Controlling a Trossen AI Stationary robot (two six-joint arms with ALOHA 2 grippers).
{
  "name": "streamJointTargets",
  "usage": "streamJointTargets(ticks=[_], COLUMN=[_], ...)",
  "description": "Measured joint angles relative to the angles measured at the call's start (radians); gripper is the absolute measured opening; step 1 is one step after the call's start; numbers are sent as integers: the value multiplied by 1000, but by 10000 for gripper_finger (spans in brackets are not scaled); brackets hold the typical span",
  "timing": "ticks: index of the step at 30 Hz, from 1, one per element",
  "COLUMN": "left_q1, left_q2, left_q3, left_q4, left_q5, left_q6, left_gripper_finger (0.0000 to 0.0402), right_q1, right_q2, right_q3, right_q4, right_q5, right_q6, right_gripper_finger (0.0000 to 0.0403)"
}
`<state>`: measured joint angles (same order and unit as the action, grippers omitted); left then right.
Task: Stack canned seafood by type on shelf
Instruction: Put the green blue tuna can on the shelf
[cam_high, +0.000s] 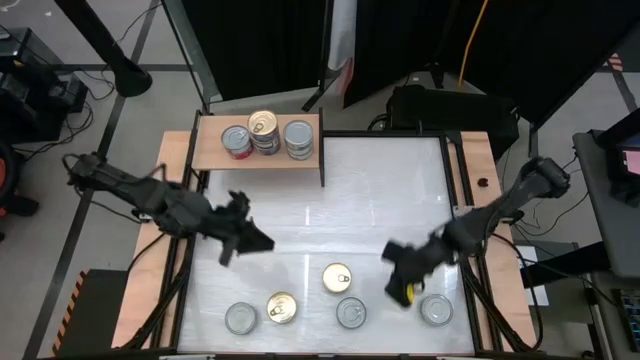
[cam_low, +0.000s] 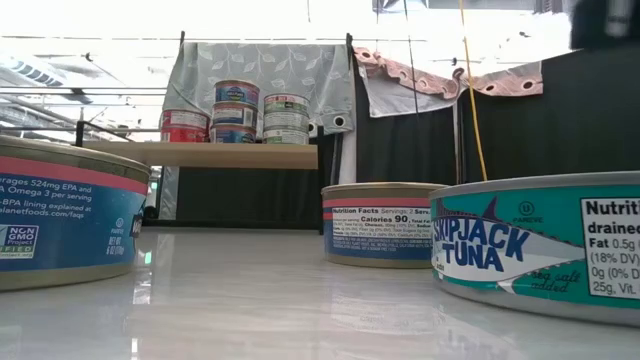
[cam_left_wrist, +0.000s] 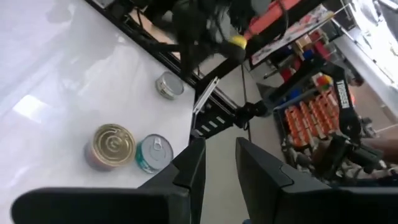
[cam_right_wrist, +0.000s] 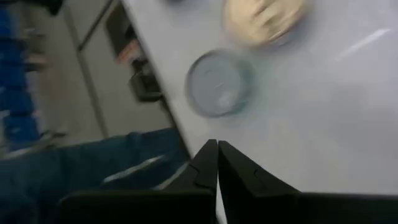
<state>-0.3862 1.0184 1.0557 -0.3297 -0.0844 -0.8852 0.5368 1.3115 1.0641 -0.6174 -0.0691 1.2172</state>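
Three tin stacks (cam_high: 266, 134) in row on light-wood shelf (cam_high: 215, 156); five tins (cam_high: 337, 278) upright, loose, near table front edge.

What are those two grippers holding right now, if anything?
Nothing. The right gripper is shut with no can between its fingers, above the table. The left gripper also holds nothing; its fingers stand slightly apart.

The worktop (cam_high: 380, 190) is glossy white. The shelf (cam_high: 215, 150) is pale wood with a dark edge. On it stand a red-labelled tin (cam_high: 237, 141), a gold-lidded stack (cam_high: 264, 131) and a silver-lidded one (cam_high: 298, 139). Near the front lie two gold lids (cam_high: 337, 278) (cam_high: 282, 308) among silver ones (cam_high: 351, 313). Close up, one label (cam_low: 520, 250) is teal with dark blue lettering.
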Motion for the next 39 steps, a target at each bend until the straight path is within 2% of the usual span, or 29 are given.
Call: streamJointTargets(ticks=[4, 7, 11, 16, 22, 39], left_q1=[-72, -109, -123, -128, -134, -136], left_q2=[86, 133, 183, 221, 252, 265], left_q3=[0, 0, 0, 0, 0, 0], left_q4=[80, 143, 167, 202, 248, 244], left_q5=[-91, -157, -197, -206, -207, -214], left_q6=[-26, -25, -26, -52, -52, -51], left_gripper_finger=[89, 89, 89, 89, 89, 89], right_q1=[98, 126, 136, 137, 133, 123], right_q2=[94, 188, 312, 390, 422, 454], right_q3=[-116, -126, -112, -105, -104, -99], right_q4=[326, 431, 427, 477, 501, 491], right_q5=[56, 76, 64, 66, 70, 98], right_q6=[70, 27, 1, 1, 5, 35], right_gripper_finger=[1, 1, 0, 0, 0, 0])
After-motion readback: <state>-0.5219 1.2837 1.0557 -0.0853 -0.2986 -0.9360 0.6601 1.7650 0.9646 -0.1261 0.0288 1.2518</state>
